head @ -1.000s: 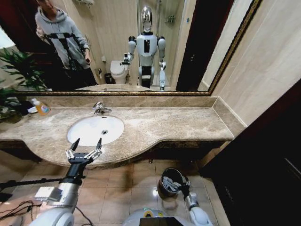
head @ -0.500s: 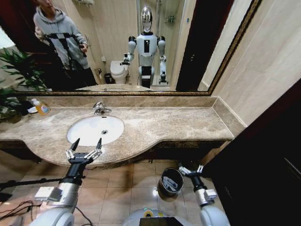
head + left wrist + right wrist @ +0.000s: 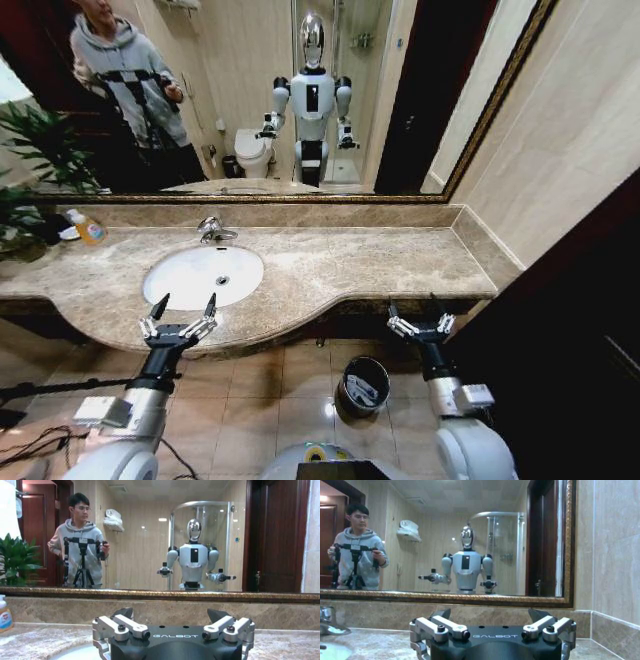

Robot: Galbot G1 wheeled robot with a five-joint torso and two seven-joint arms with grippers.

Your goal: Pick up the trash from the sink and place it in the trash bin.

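Here, two claws, left claw and right claw both spread apart, one trash bin.

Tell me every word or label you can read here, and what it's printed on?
"GALBOT": on the black body of the left tool.
"GALBOT": on the black body of the right tool.
Label on the orange-yellow bottle on the counter: too small to read.
Nothing else readable.
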